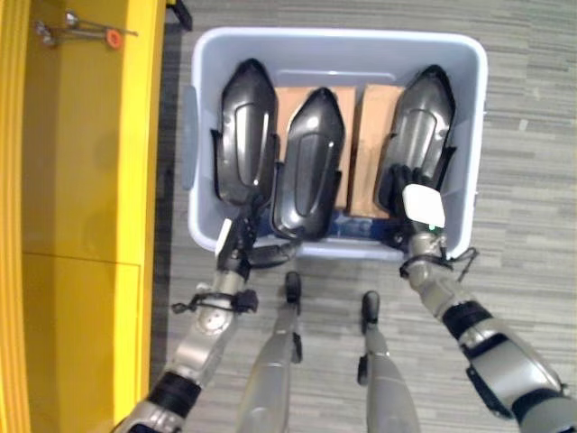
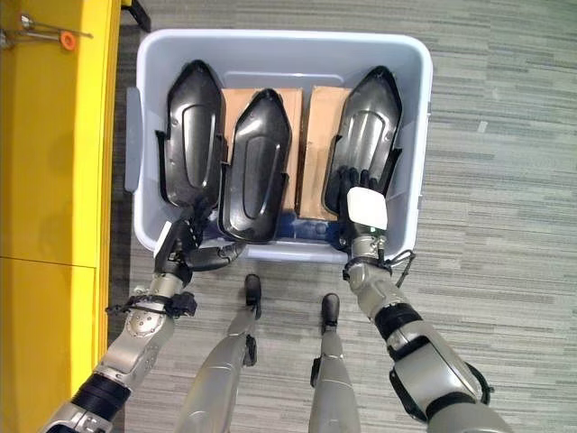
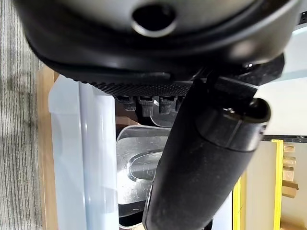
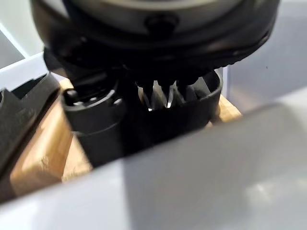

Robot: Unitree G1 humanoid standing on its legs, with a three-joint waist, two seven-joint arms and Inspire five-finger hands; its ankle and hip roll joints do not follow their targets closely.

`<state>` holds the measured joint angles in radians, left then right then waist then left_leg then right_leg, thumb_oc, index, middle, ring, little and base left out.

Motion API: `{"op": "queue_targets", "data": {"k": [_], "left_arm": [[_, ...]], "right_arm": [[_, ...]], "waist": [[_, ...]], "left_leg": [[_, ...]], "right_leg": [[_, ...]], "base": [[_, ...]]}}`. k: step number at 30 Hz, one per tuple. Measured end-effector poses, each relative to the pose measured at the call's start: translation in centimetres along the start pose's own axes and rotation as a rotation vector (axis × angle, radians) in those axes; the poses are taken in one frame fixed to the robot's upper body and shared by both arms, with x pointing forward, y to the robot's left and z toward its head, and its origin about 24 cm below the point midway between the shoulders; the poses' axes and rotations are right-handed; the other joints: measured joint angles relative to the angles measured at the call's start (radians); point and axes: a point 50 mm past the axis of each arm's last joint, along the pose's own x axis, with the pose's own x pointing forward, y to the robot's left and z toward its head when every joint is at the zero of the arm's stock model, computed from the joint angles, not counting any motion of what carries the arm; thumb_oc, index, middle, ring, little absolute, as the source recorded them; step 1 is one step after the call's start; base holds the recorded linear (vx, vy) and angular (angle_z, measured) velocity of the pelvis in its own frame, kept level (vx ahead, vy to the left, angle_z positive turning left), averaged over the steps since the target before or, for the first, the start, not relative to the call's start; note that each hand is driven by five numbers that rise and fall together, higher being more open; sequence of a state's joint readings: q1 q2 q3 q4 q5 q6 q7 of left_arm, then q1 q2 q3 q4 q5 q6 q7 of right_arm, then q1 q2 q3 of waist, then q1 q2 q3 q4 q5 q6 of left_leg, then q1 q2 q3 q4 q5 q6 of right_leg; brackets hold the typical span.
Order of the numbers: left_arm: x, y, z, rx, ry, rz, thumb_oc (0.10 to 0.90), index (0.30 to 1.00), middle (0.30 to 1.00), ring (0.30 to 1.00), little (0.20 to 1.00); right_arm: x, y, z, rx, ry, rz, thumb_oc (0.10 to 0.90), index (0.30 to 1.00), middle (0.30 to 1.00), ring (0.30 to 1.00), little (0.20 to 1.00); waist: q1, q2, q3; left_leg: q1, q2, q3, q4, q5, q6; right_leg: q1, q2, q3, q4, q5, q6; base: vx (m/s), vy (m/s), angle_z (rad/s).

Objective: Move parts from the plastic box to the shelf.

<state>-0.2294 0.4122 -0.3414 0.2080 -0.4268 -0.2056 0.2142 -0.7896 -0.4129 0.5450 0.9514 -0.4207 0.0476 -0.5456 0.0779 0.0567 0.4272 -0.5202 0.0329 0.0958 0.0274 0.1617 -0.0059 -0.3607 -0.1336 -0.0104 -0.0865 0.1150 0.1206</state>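
Note:
The pale blue plastic box (image 1: 334, 36) stands on the floor with three glossy black moulded parts upright inside. My left hand (image 1: 233, 242) is at the box's near left rim, below the left part (image 1: 245, 126); its thumb (image 3: 206, 158) lies outside along the near wall (image 3: 91, 158). The middle part (image 1: 309, 162) stands untouched. My right hand (image 1: 422, 207), with a white plate on its back, reaches over the near right rim. Its fingers are just starting to close at the lower edge of the right part (image 1: 422, 117), seen close up as a black edge (image 4: 192, 112).
The yellow shelf (image 1: 81, 180) runs along the left, right beside the box. Small metal pieces with an orange tag (image 1: 86, 32) lie on it at the far end. Two cardboard boxes (image 1: 374, 135) prop the parts from behind. Grey carpet surrounds the box.

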Motion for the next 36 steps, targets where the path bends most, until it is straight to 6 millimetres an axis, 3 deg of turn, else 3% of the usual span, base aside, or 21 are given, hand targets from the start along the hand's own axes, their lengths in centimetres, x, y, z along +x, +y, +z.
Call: {"op": "queue_targets", "data": {"k": [2, 14, 24, 26, 31, 36], "left_arm": [[-0.2, -0.1, -0.5, 0.004, 0.023, -0.006, 0.9, 1.0, 1.0, 1.0, 1.0], [-0.4, 0.0, -0.8, 0.004, 0.036, 0.017, 0.9, 1.0, 1.0, 1.0, 1.0], [-0.6, 0.4, -1.8, 0.023, 0.102, 0.048, 0.9, 1.0, 1.0, 1.0, 1.0], [-0.7, 0.5, -2.0, 0.028, 0.112, 0.05, 0.9, 1.0, 1.0, 1.0, 1.0], [-1.5, 0.9, -2.9, 0.038, 0.15, 0.06, 0.9, 1.0, 1.0, 1.0, 1.0], [-2.2, 1.5, -3.7, 0.049, 0.193, 0.078, 0.9, 1.0, 1.0, 1.0, 1.0]], "right_arm": [[0.1, -0.5, -0.6, 0.006, 0.006, 0.004, 0.4, 0.3, 0.3, 0.3, 0.3], [-1.2, -0.8, -0.4, 0.085, -0.033, -0.012, 0.4, 0.3, 0.3, 0.3, 0.3], [-5.3, 1.5, -1.4, 0.153, -0.039, 0.141, 0.4, 0.3, 0.3, 0.3, 0.3], [-5.9, 1.8, -1.7, 0.161, -0.028, 0.154, 0.4, 0.3, 0.3, 0.3, 0.3], [-7.5, 2.6, -2.4, 0.173, -0.014, 0.193, 0.4, 0.3, 0.3, 0.3, 0.3], [-8.2, 2.2, -2.4, 0.199, -0.02, 0.183, 0.4, 0.3, 0.3, 0.3, 0.3]], "waist": [[0.005, 0.015, -0.024], [-0.003, 0.016, -0.031], [-0.024, 0.009, -0.034], [-0.024, 0.002, -0.038], [-0.026, -0.044, -0.057], [-0.03, -0.077, -0.074]], "left_leg": [[0.0, 0.0, 0.0, 0.001, 0.0, -0.001], [0.001, 0.001, -0.001, 0.001, 0.003, -0.001], [0.048, 0.001, -0.007, -0.001, 0.001, 0.001], [0.053, 0.001, -0.006, -0.002, 0.001, 0.002], [0.099, 0.0, -0.003, -0.019, 0.001, 0.002], [0.146, 0.001, 0.001, -0.038, 0.003, 0.002]], "right_leg": [[0.0, 0.0, 0.0, 0.0, -0.003, 0.003], [0.002, 0.002, 0.0, 0.001, 0.007, -0.002], [0.055, 0.003, -0.007, 0.001, 0.001, 0.0], [0.06, 0.002, -0.007, 0.001, 0.001, 0.0], [0.095, 0.001, -0.004, 0.0, -0.001, 0.0], [0.13, 0.002, 0.001, 0.0, -0.004, 0.001]], "base": [[0.0, 0.0, 0.0], [0.0, 0.0, 0.0], [0.0, -0.011, 0.02], [0.0, -0.015, 0.0], [0.0, -0.004, -0.01], [0.0, -0.01, -0.02]]}}
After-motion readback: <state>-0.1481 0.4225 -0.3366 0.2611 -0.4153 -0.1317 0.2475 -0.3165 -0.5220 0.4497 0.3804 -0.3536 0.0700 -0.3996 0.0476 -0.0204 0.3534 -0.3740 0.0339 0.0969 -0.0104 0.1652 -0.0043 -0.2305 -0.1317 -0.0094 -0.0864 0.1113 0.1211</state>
